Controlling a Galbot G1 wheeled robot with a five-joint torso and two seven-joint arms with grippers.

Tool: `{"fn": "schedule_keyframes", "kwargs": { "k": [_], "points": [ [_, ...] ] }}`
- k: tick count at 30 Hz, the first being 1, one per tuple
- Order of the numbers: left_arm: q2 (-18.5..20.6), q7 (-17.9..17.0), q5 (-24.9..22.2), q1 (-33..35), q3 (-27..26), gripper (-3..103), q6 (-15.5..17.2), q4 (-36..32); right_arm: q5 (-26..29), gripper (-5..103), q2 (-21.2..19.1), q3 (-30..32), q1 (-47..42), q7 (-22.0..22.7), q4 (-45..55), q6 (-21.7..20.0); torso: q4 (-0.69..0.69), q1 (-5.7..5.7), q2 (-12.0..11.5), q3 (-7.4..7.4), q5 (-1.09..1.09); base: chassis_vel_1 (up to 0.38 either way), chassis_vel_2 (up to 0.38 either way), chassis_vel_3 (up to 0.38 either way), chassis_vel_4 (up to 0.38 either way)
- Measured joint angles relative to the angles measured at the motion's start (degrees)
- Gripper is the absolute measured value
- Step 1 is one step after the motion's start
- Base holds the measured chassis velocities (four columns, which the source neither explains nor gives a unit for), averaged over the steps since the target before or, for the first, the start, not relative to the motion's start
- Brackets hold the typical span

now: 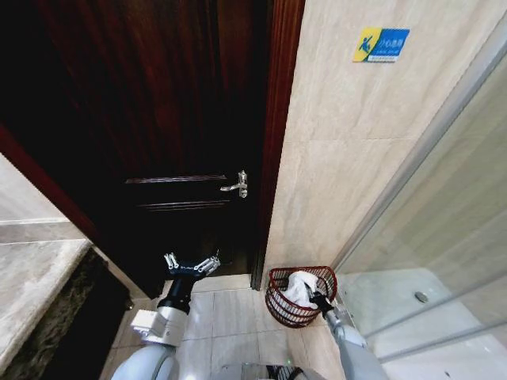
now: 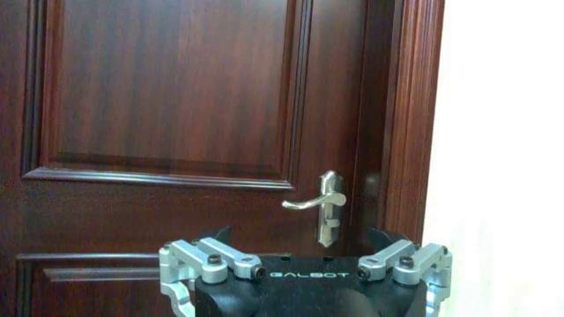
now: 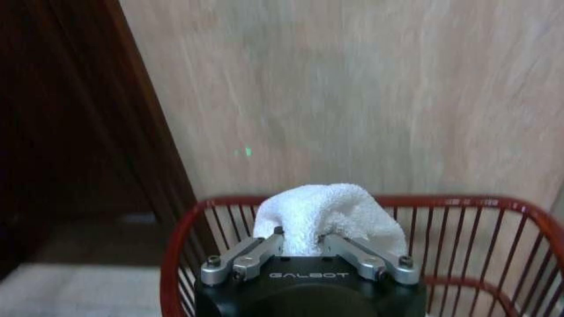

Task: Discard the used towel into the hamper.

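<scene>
1. The right gripper [image 1: 317,298] reaches down over the near rim of the hamper [image 1: 279,305]; in the right wrist view its fingers [image 3: 255,254] are pinched together on a bunched white towel [image 3: 321,212], which bulges up above them.
2. The towel [image 1: 301,286] sits within the hamper's opening, its top standing above the rim, in the gripper's grasp; how far it reaches down inside cannot be told.
3. The hamper [image 3: 493,224] is a round, dark red wire basket with upright bars; it stands on the tiled floor [image 1: 230,324] in the corner, against the beige tiled wall [image 1: 348,158], just beside the dark wooden door frame [image 1: 277,119] and near the glass shower partition [image 1: 444,237].
4. The left gripper [image 1: 192,266] is held up in front of the dark wooden door [image 1: 158,119], well apart from the hamper; its fingers [image 2: 176,277] are spread wide with nothing between them.
5. In the left wrist view the left gripper [image 2: 304,284] faces the door [image 2: 168,99] below a silver lever handle [image 2: 324,208].
6. A stone countertop [image 1: 32,285] lies on the robot's left; a blue sign [image 1: 381,44] is fixed high on the wall.
</scene>
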Motion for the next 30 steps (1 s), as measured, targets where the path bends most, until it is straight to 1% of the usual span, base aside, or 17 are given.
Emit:
{"fn": "schedule_keyframes", "kwargs": {
  "k": [3,4,6,8,10,12,13,17,19,20,22,23,25,26,28,29,30],
  "points": [
    [0.00,0.00,0.00,0.00,0.00,100,0.00,0.00,-4.96,7,0.12,-0.14,2.63,0.16,-2.02,-3.67,0.00,0.02,-0.01,0.01,0.00,0.000,0.000,0.000,0.000],
    [0.00,0.00,0.00,0.00,0.00,100,0.00,0.00,-4.96,7,0.12,-0.14,2.63,0.16,-2.02,-3.67,0.00,0.02,-0.01,0.01,0.00,0.000,0.000,0.000,0.000],
    [0.00,0.00,0.00,0.00,0.00,100,0.00,0.00,-8.03,7,0.62,-0.55,4.64,0.39,-3.71,-4.65,0.00,0.01,-0.01,0.01,0.01,0.000,0.000,0.000,0.000],
    [0.00,0.00,0.00,0.00,0.00,100,0.00,0.00,-10.29,7,1.12,-1.28,6.52,0.19,-5.16,-4.30,0.01,0.01,-0.01,0.01,0.01,0.000,0.000,0.000,0.000],
    [0.00,0.00,0.00,0.00,0.00,100,0.00,0.00,-10.97,7,1.31,-1.99,6.98,0.11,-5.16,-4.16,0.01,0.01,-0.01,0.01,0.00,0.000,0.000,0.000,0.000],
    [0.00,0.00,0.00,0.00,0.00,100,0.00,0.00,-13.62,7,1.72,-3.17,7.71,0.42,-5.15,-4.16,0.01,0.01,-0.01,0.01,0.01,0.000,0.000,0.000,0.000],
    [0.00,0.00,0.00,0.00,0.00,100,0.00,0.00,-13.62,7,1.72,-3.17,7.71,0.42,-5.15,-4.16,0.01,0.01,-0.01,0.01,0.01,0.000,0.000,0.000,0.000],
    [0.00,0.00,0.00,0.00,0.00,100,0.00,0.00,-16.97,7,1.57,-3.32,9.12,2.07,-8.31,-3.91,0.02,0.01,-0.01,0.01,0.01,0.000,0.000,0.000,0.000],
    [0.00,0.00,0.00,0.00,0.00,100,0.00,0.00,-20.74,6,1.07,-3.29,8.81,4.13,-9.24,-3.83,-0.01,0.01,-0.01,0.01,0.00,0.000,0.000,0.000,0.000],
    [0.00,0.00,0.00,0.00,0.00,100,0.00,0.00,-20.74,6,1.07,-3.29,8.81,4.13,-9.24,-3.83,-0.01,0.01,-0.01,0.01,0.00,0.000,0.000,0.000,0.000],
    [-0.01,0.00,0.00,0.00,0.00,100,0.00,0.00,-26.56,16,0.84,-2.64,8.86,8.91,-10.96,-4.21,-0.01,0.00,-0.01,0.01,0.01,0.000,0.000,0.000,0.000],
    [-0.01,0.00,0.00,0.00,0.00,100,0.00,0.00,-26.56,16,0.84,-2.64,8.86,8.91,-10.96,-4.21,-0.01,0.00,-0.01,0.01,0.01,0.000,0.000,0.000,0.000],
    [0.00,0.00,0.00,0.00,0.00,100,0.00,0.00,-28.72,27,0.46,-1.95,9.50,13.77,-13.26,-5.09,0.00,0.00,-0.01,0.00,0.01,0.000,0.000,0.000,0.000],
    [0.00,0.00,0.00,0.00,0.00,100,0.00,0.00,-28.72,27,0.46,-1.95,9.50,13.77,-13.26,-5.09,0.00,0.00,-0.01,0.00,0.01,0.000,0.000,0.000,0.000],
    [0.00,0.00,0.00,0.00,0.00,100,0.00,0.00,-29.91,38,0.26,-1.99,9.65,18.42,-13.77,-6.23,-0.01,0.00,-0.01,0.01,0.01,0.000,0.000,0.000,0.000],
    [0.00,0.00,0.00,0.00,0.00,100,0.00,0.00,-29.91,38,0.26,-1.99,9.65,18.42,-13.77,-6.23,-0.01,0.00,-0.01,0.01,0.01,0.000,0.000,0.000,0.000],
    [-0.01,0.00,0.00,0.00,0.00,100,0.00,0.00,-30.71,43,0.39,-1.94,9.77,20.10,-13.75,-6.59,-0.01,0.00,-0.01,0.00,0.00,0.000,0.000,0.000,0.000]
  ]
}}
